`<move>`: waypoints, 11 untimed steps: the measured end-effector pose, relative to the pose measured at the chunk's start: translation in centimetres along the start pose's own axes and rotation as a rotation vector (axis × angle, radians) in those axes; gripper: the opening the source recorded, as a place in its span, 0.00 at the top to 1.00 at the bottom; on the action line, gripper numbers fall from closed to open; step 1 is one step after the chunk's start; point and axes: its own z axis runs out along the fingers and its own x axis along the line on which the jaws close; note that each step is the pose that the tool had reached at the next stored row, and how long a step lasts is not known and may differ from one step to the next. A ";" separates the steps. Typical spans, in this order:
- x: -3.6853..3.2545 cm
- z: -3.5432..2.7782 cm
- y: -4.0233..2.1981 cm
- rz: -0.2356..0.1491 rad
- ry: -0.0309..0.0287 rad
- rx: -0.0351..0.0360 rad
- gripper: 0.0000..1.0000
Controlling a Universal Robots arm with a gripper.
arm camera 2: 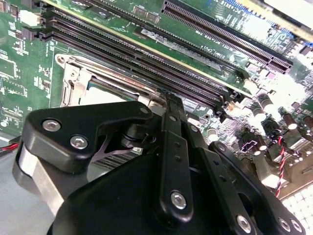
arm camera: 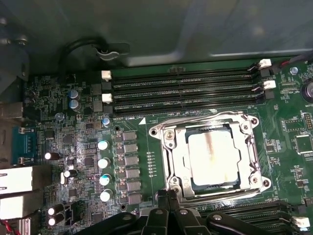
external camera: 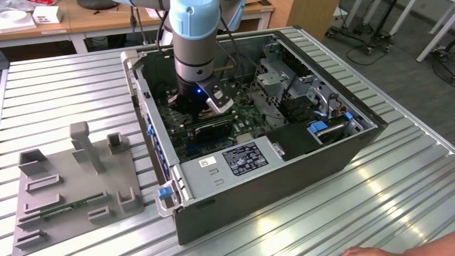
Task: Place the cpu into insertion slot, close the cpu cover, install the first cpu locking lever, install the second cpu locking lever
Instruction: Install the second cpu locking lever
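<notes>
I see the cpu seated in the insertion slot, cpu cover down around it. My pincer sits narrow at the slot's edge. My judgement: press the lever low and hook it fully.

Slatted metal table carries computer case; grey fixture.

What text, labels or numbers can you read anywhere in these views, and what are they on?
No text can be quoted.
On the power supply label: printed lines, none legible.
On the small white sticker beside it: not legible.
On the circuit board: white markings, not legible.
On the cpu: no marking I can make out.
</notes>
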 end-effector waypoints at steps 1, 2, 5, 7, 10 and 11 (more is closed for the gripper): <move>0.02 0.02 -0.02 0.000 0.0001 0.0000 0.89; 0.05 0.03 -0.03 0.000 0.0001 0.0002 0.89; 0.08 0.04 -0.04 0.000 0.0001 0.0001 0.89; 0.09 0.05 -0.04 0.000 0.0001 0.0000 0.89; 0.09 0.05 -0.04 0.000 0.0000 0.0000 0.89; 0.09 0.05 -0.04 0.000 -0.0001 -0.0002 0.89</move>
